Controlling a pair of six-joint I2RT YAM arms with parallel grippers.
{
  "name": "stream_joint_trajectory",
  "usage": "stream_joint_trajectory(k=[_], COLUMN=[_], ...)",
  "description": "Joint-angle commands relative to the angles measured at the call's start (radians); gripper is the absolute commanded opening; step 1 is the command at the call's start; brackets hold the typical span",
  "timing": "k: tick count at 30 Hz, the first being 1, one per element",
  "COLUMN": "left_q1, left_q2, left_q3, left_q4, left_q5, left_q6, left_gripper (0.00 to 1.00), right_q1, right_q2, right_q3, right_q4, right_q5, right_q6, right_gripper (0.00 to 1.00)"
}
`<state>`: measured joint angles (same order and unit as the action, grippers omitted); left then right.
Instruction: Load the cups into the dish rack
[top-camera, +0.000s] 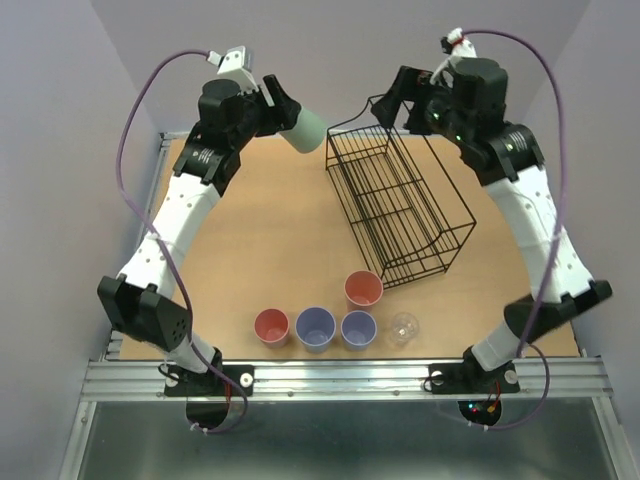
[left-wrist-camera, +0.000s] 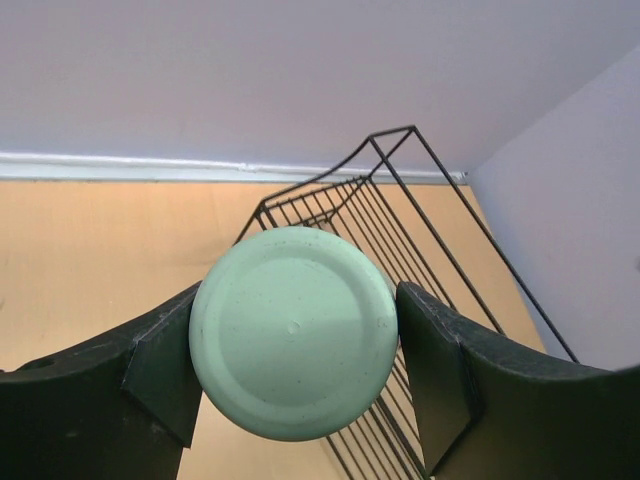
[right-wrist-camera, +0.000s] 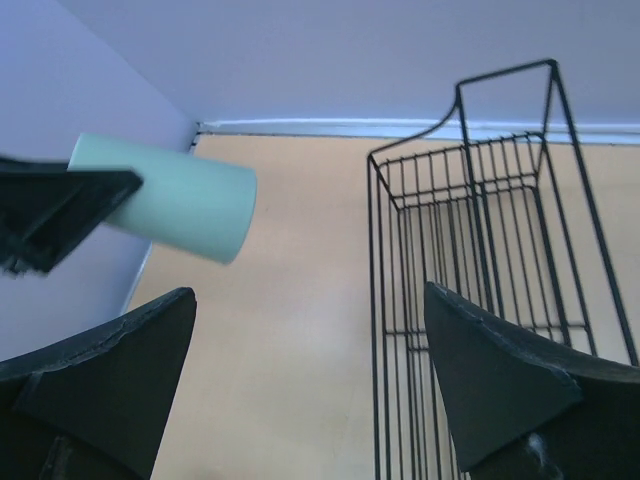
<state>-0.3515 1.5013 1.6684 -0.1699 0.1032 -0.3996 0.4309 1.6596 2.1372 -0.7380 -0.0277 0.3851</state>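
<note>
My left gripper (top-camera: 283, 112) is shut on the pale green cup (top-camera: 308, 130), holding it on its side in the air left of the black wire dish rack (top-camera: 400, 205). In the left wrist view the cup's base (left-wrist-camera: 293, 332) fills the gap between the fingers, with the rack (left-wrist-camera: 400, 200) behind it. My right gripper (top-camera: 396, 100) is open and empty above the rack's far corner. In the right wrist view the green cup (right-wrist-camera: 170, 205) is at upper left and the rack (right-wrist-camera: 480, 250) at right. Two salmon-red cups (top-camera: 363, 290) (top-camera: 271, 326), two lavender-blue cups (top-camera: 315, 327) (top-camera: 358, 328) and a clear cup (top-camera: 403, 327) stand near the front edge.
The wooden table (top-camera: 250, 230) is walled by lavender panels at the back and sides. A metal rail (top-camera: 340, 375) runs along the near edge by the arm bases.
</note>
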Motion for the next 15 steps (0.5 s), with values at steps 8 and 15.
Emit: stream_joint_trajectory(k=[8,15], left_q1=[-0.099,-0.194], left_q2=[0.376,0.565], left_q3=[0.459,0.591], left_q4=[-0.009,-0.008], left_q5=[-0.088,-0.207], left_q6=[0.199,0.275], left_gripper=[0.00,0.00], right_q1=[-0.003,-0.003], right_q2=[-0.440,-0.570], right_q3=[-0.480,-0.563], right_q4=[-0.015,-0.122], right_q5=[0.232,0.244], right_q6=[0.050,0.135], right_gripper=[1.00,1.00])
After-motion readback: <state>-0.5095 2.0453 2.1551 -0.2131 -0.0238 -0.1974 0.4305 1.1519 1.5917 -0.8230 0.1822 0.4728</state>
